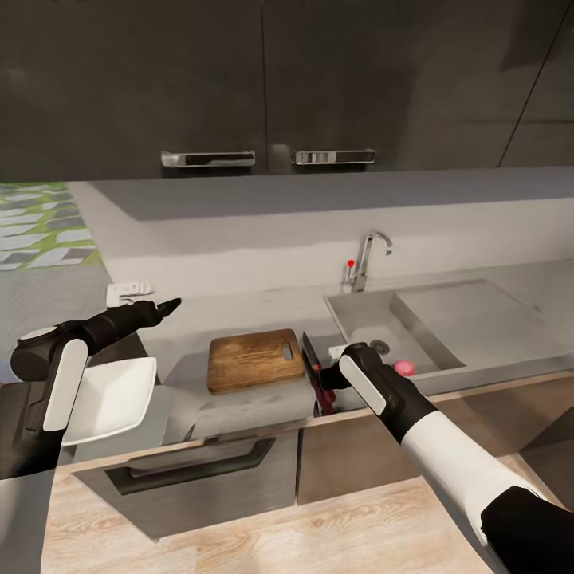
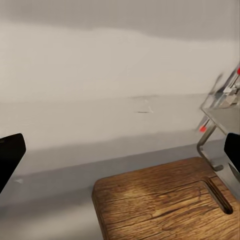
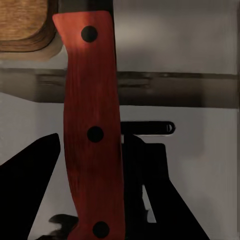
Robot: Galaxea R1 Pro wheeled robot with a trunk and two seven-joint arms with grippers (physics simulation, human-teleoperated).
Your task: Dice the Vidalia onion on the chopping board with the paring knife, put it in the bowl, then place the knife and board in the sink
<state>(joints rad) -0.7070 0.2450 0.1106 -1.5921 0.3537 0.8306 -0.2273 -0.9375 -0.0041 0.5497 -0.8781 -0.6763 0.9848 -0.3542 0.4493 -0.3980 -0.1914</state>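
Note:
The paring knife (image 1: pixel 315 371) hangs at the countertop's (image 1: pixel 239 406) front edge, just right of the chopping board (image 1: pixel 255 359). Its dark blade points toward the wall. My right gripper (image 1: pixel 325 384) is shut on its red handle (image 3: pixel 92 125), one finger on each side. The empty board (image 2: pixel 165 202) lies flat, its slot toward the sink (image 1: pixel 414 315). A small pink round thing (image 1: pixel 404 367), apparently the onion, sits in the basin beside my right forearm. The white bowl (image 1: pixel 112 399) stands left of the board. My left gripper (image 1: pixel 163 308) hovers open above the counter behind the bowl, holding nothing.
A chrome tap (image 1: pixel 368 253) with a red-tipped lever rises behind the basin, and the drainboard (image 1: pixel 470 311) lies to its right. Black upper cabinets (image 1: pixel 263 80) overhang the wall. A white outlet (image 1: pixel 127 292) is by my left gripper. A drawer (image 1: pixel 191 470) sits under the counter edge.

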